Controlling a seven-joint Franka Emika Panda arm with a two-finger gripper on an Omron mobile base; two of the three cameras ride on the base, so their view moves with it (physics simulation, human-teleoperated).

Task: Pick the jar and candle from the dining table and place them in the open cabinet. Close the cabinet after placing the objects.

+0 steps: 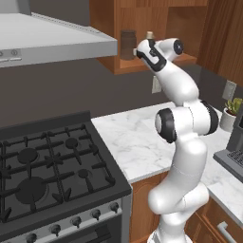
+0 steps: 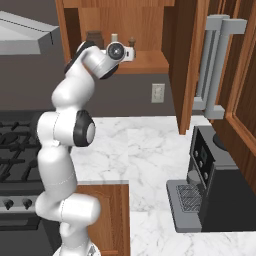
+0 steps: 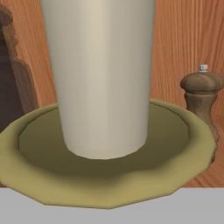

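Honestly, the candle [image 3: 103, 78] is judged to be a stiff, light thing, top-heavy on its brass-gold holder [image 3: 105, 175], so it is best gripped by the cream pillar rather than the thin stem, and wax can be scuffed if squeezed hard. In the hand view it is seen very close up, right in front of the claw, with the holder's dish spread across the lower part. The claw [image 1: 142, 52] is pushed into the open cabinet [image 1: 142, 14] at shelf level and has the candle just in front of it, though whether there is any contact or grip can't be made out. The jar [image 1: 127, 45] is already parked on the shelf just beside it, and a small pepper mill [image 3: 202, 98] is stood further in.
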